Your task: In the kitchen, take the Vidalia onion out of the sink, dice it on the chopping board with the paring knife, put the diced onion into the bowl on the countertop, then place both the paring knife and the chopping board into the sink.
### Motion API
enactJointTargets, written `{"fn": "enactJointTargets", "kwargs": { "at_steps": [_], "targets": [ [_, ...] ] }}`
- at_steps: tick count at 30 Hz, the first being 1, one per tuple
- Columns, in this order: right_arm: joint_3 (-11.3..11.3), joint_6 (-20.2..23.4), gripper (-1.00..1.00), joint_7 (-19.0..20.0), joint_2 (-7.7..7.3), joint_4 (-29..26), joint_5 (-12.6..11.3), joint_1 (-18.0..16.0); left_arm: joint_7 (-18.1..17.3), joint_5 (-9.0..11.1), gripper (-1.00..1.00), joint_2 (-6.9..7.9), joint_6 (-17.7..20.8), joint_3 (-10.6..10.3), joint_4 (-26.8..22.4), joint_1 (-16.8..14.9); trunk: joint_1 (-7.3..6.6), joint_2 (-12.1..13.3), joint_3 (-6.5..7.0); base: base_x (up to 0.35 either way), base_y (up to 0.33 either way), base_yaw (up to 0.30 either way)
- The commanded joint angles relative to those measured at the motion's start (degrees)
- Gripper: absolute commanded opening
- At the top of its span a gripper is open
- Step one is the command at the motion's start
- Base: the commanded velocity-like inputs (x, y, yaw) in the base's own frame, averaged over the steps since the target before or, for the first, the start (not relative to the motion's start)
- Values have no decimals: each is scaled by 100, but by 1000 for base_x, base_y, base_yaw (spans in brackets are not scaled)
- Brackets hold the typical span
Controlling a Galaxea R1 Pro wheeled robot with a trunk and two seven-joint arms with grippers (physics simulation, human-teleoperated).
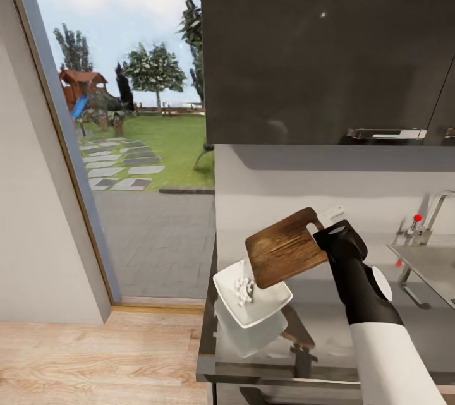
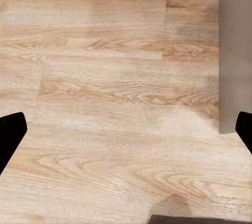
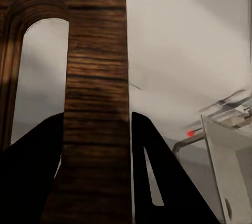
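The chopping board [image 1: 285, 247] is pinched at its handle end between the closed jaws of the right gripper [image 1: 328, 234], held tilted over the bowl [image 1: 253, 294] of diced onion [image 1: 242, 289] on the countertop [image 1: 328, 329], while the left gripper [image 2: 126, 129] is spread wide with nothing held.

My right gripper [image 1: 328, 235] is clamped on the chopping board [image 1: 285, 248] by its handle end, board tilted in the air w/ its low corner over the bowl [image 1: 251, 294]. The bowl sits near the countertop [image 1: 316, 354] end, diced onion [image 1: 243, 290] inside, so the way straight down into the bowl is partly blocked by the board. Behind the bowl: wall, tight. Above: dark upper cabinet [image 1: 328, 45], open air between it and the board. Toward the sink [image 1: 430, 263] from the bowl: bare counter, then tap [image 1: 436, 206] w/ red lever [image 1: 416, 218] at the back. My left gripper [image 2: 126, 135] hangs over open wood floor [image 2: 105, 103], fingers spread apart.
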Motion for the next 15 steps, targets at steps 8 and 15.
{"fn": "enactJointTargets", "kwargs": {
  "at_steps": [8, 15],
  "targets": [
    [-1766, -53, -100, 2405, -474, -316, -724, -6, 7, 38, 100, -3, -35, -49, 23, -10, 3, -11, -12, 0, 0, 0],
    [-4121, -918, -100, 3769, -737, 215, -993, -6, 7, 38, 100, -3, 19, -49, 22, -10, 3, -11, -12, 0, 0, 0]
  ]
}}
